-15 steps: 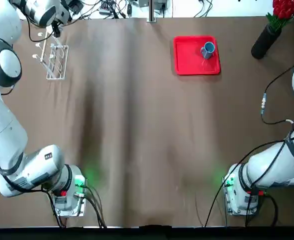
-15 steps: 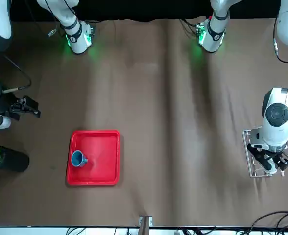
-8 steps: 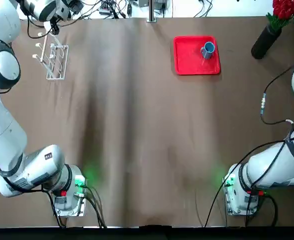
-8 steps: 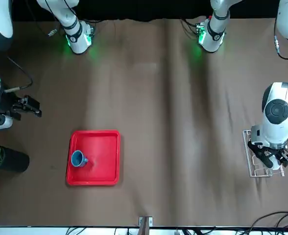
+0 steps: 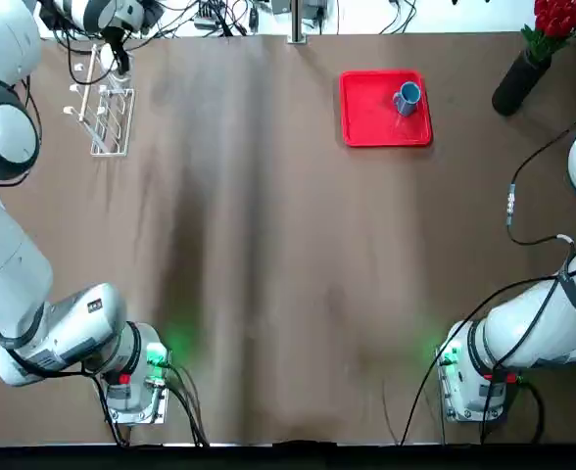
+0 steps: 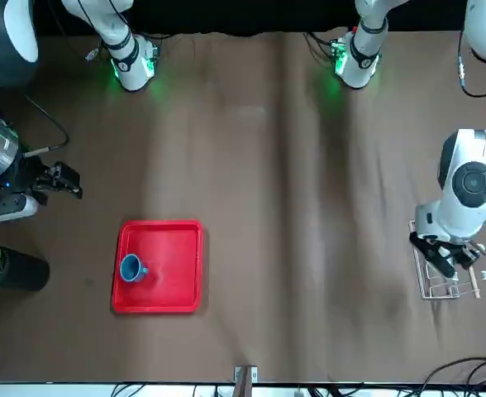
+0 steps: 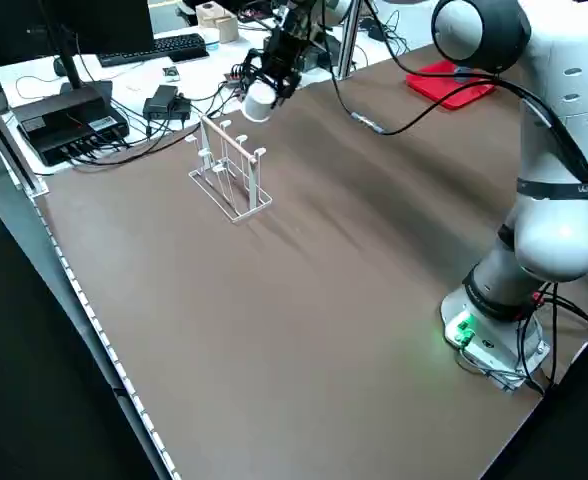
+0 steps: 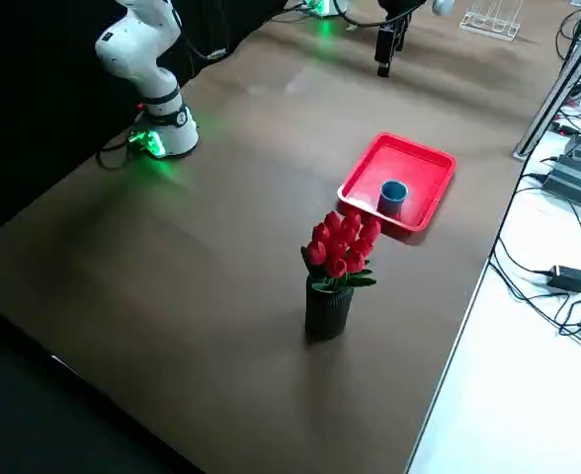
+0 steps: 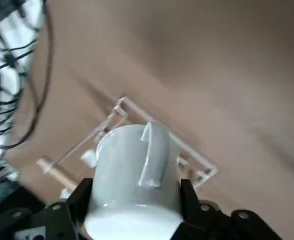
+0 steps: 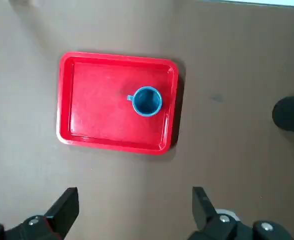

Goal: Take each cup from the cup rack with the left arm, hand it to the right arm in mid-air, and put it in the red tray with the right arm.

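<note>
- I am seeing the left gripper (image 9: 132, 220) hanging in the air over the cup rack (image 5: 105, 119) at the far left corner of the table (image 5: 268, 255), clenched on the white mug (image 9: 134, 182)
- In the left wrist view its dark fingers (image 9: 69, 212) are pressing both sides of the mug body, and the mug's handle is facing the camera
- From the left side view the white mug (image 7: 259, 100) is hanging clear above the rack (image 7: 230, 168), not touching its pegs; the wire frame is standing on the brown cloth with no cup on it
- Beyond the table's far edge, cables and black boxes (image 7: 69, 120) are lying on a white desk
- Moving right, the red tray (image 5: 386, 108) is lying flat near the far edge, right of the table's middle
- The blue mug (image 5: 407, 97) is standing upright inside the tray, close to its right rim, handle pointing inward in the right wrist view (image 10: 147, 101)
- Further right, a dark vase of red flowers (image 5: 538, 54) is standing at the far right corner, well apart from the tray
- The right gripper (image 10: 136, 210) is hovering high over the table at the right side, looking down on the tray (image 10: 67, 107); its fingers are spread wide and grasping nothing
</note>
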Robot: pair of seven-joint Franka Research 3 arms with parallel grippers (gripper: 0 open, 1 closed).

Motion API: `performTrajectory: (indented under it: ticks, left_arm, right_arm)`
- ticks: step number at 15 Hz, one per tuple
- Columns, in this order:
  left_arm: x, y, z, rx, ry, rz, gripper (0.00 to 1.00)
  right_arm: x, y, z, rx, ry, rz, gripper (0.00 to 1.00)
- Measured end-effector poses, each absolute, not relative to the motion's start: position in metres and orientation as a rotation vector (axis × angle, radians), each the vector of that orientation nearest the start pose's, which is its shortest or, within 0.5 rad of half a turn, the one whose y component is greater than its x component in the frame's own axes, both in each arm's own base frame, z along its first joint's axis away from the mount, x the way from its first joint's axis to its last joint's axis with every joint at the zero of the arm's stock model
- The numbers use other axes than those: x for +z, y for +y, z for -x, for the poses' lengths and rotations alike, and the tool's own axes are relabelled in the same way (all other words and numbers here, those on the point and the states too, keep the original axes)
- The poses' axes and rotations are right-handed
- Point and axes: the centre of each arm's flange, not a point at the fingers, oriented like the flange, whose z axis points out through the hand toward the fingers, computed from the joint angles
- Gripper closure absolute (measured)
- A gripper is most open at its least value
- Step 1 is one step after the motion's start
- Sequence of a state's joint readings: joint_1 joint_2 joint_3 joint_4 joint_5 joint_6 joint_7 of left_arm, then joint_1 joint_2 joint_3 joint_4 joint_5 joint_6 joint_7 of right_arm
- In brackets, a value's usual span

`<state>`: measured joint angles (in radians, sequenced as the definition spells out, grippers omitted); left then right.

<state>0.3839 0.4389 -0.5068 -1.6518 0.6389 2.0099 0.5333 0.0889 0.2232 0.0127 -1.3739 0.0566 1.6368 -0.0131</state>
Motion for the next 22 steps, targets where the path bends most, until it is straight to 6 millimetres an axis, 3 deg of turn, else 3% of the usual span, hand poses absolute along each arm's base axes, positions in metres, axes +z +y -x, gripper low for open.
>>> performTrajectory:
  ticks: [7, 14, 16, 18, 22]
  left_arm:
    - [0.407, -0.090, -0.644, 0.142, 1.246, 2.837, 0.25]
    - [0.434, -0.202, -0.611, 0.131, 1.192, 3.126, 0.25]
    - [0.441, -0.223, -0.603, 0.154, 1.162, 3.264, 0.25]
    - [0.448, -0.234, -0.600, 0.174, 1.138, 3.393, 0.25]
    - [0.472, -0.285, -0.585, 0.249, 1.123, 3.633, 0.25]
  right_arm:
    - [0.591, 0.080, -0.624, -0.035, -0.111, 2.940, 0.00]
    - [0.557, 0.107, -0.638, 0.072, -0.043, 2.663, 0.00]
    - [0.550, 0.114, -0.642, 0.095, -0.024, 2.584, 0.00]
    - [0.542, 0.124, -0.647, 0.119, -0.003, 2.489, 0.00]
    - [0.515, 0.165, -0.655, 0.158, -0.063, 2.296, 0.00]
